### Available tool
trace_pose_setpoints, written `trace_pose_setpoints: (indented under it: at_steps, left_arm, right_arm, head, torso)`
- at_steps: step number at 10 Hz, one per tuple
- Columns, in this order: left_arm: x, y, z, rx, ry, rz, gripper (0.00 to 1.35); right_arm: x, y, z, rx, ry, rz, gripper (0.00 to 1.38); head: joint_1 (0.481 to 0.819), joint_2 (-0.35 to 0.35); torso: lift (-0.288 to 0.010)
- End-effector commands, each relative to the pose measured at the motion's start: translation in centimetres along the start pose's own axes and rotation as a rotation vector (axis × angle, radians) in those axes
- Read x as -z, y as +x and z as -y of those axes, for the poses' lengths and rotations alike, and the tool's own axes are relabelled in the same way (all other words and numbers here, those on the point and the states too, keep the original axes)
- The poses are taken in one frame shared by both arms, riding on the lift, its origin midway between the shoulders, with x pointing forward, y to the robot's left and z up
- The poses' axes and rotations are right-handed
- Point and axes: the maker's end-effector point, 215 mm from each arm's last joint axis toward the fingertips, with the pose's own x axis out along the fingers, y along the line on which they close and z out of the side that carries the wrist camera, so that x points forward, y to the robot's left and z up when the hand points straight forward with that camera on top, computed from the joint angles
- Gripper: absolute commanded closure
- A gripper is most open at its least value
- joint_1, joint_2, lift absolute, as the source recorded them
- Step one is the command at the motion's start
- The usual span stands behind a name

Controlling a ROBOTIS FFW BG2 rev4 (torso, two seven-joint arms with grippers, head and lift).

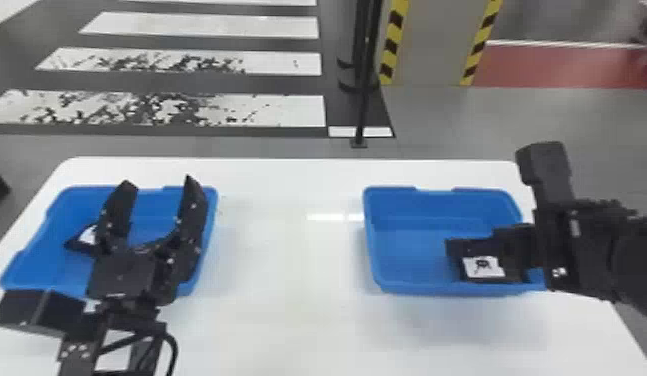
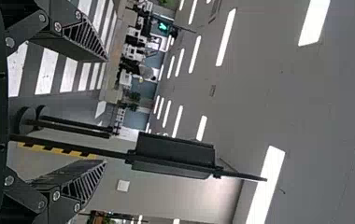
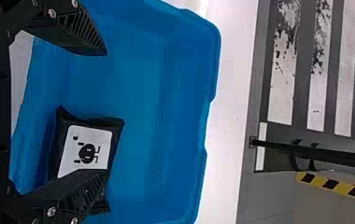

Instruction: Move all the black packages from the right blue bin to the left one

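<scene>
Right gripper (image 3: 105,113) unclenched over black package (image 3: 86,149) in right blue bin (image 1: 412,250), likely for pickup; left gripper (image 1: 157,181) released, left of bin.

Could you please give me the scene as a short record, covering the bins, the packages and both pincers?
surface: white table
left blue bin: holds a black package with a white patch, partly hidden by the left pincer
right blue bin: holds a labelled package, black with a white label
left pincer: open, overlapping the left bin in the head view
right pincer: open at the right bin, one finger partly covering the labelled package in its wrist view
task status: unfinished; a black package remains in the right bin
</scene>
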Motion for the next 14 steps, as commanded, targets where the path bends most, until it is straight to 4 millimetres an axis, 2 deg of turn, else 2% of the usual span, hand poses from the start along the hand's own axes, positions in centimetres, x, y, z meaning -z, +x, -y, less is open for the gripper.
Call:
trace_pose_setpoints:
  at_steps: [1, 4, 7, 9, 10, 11, 12, 13, 14]
  left_arm:
    - [0.1, 0.0, 0.2, 0.004, -0.002, -0.001, 0.29]
    - [0.1, -0.3, 0.3, 0.008, -0.007, -0.002, 0.29]
    - [0.2, -0.4, 0.4, 0.009, -0.011, -0.003, 0.29]
    - [0.2, -0.5, 0.3, 0.007, -0.010, -0.005, 0.29]
    - [0.3, -0.6, 0.2, 0.005, -0.008, -0.007, 0.29]
    - [0.2, -0.5, 0.1, 0.004, -0.007, -0.006, 0.29]
    - [0.4, -0.7, -0.1, -0.001, -0.009, -0.010, 0.29]
    - [0.3, -0.8, -0.4, -0.006, -0.010, -0.009, 0.29]
    - [0.2, -0.8, -0.4, -0.007, -0.011, -0.006, 0.29]
  right_arm:
    - [1.3, 2.1, 1.8, 0.019, 0.038, -0.076, 0.14]
    - [3.1, 4.4, 3.7, 0.050, 0.065, -0.165, 0.15]
    - [4.8, 5.4, 5.4, 0.090, 0.077, -0.221, 0.15]
    - [5.7, 6.0, 5.4, 0.088, 0.078, -0.253, 0.18]
    - [5.9, 6.1, 5.0, 0.075, 0.081, -0.257, 0.36]
    - [6.1, 6.3, 4.6, 0.058, 0.086, -0.263, 0.73]
    - [6.9, 6.5, 3.9, 0.032, 0.092, -0.276, 0.90]
    - [7.5, 6.4, 2.7, -0.006, 0.092, -0.278, 1.12]
    - [8.1, 6.2, 1.9, -0.027, 0.105, -0.272, 1.14]
  head:
    - [0.695, -0.061]
    - [0.695, -0.094]
    - [0.695, -0.119]
    - [0.695, -0.130]
    - [0.695, -0.132]
    - [0.695, -0.129]
    - [0.695, -0.127]
    - [0.695, -0.120]
    - [0.695, -0.110]
  torso:
    - [-0.140]
    - [-0.140]
    - [-0.140]
    - [-0.140]
    - [-0.140]
    - [-0.140]
    - [-0.140]
    - [-0.140]
    - [-0.140]
